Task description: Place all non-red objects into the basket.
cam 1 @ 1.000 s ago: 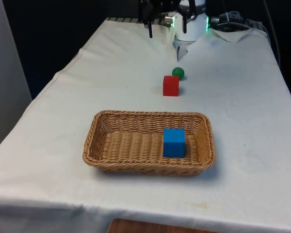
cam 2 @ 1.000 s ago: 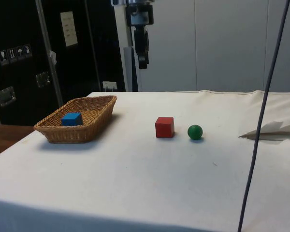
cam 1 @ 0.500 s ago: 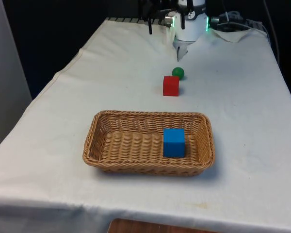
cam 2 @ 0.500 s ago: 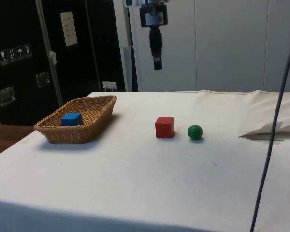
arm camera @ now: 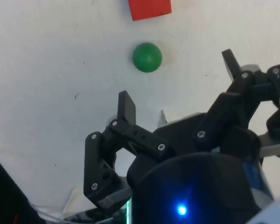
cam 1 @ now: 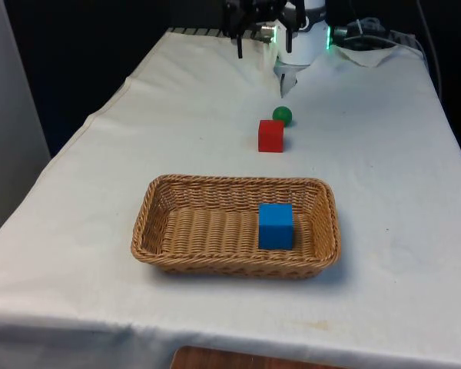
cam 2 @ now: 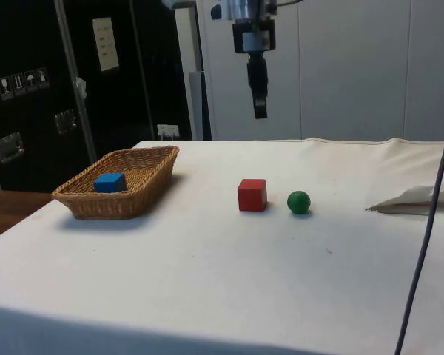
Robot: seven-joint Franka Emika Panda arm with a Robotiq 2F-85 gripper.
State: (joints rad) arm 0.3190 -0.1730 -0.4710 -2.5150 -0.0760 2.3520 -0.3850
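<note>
End effector [cam 2: 260, 111] hangs high in the upper middle of the side view, well above the worktop [cam 2: 207, 266] and holding nothing. In the wrist view its two fingers [arm camera: 126, 106] stand apart, with bare cloth between them.

Basket [cam 1: 169, 231] sits low and centre in the front view; blue cube [cam 1: 276, 225] already rests inside it, toward its right half. That item looks done.

Green ball [cam 1: 283, 115] lies on the cloth in the upper middle of the front view, just beside the red cube [cam 1: 270, 135] and farther up the frame from it. In the side view the ball sits right of the red cube, a small gap between them — whether they touch in the front view I cannot tell.

Step in hand, by my reading: the approach to the ball, the last non-red thing outside the basket. The end effector is above the cube-and-ball area, not yet down.

Next move calls for centring over the ball and descending with the fingers spread across it — keeping clear of the red cube, which must remain on the worktop. A ball may roll if nudged off-centre.
</note>
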